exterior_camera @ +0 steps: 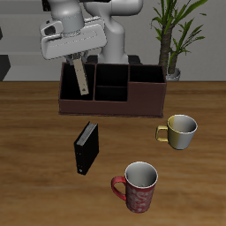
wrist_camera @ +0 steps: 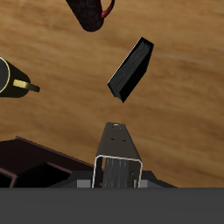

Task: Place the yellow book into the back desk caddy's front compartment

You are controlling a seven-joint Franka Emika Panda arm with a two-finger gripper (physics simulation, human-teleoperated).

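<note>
At the exterior view's lower edge stand a red mug [exterior_camera: 134, 186] and a black book [exterior_camera: 86, 146] (not wanted here). Upper left, the gripper [exterior_camera: 80, 64] clamps the yellow book [exterior_camera: 82, 78], hanging upright over the back desk caddy [exterior_camera: 111, 104]. Pickup looks done; reaching the front compartment [exterior_camera: 109, 92] and lowering remain.

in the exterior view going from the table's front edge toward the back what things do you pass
red mug → black book → gold-coloured mug → back desk caddy, with the yellow book hanging over it in the gripper → potted plant behind.
</note>
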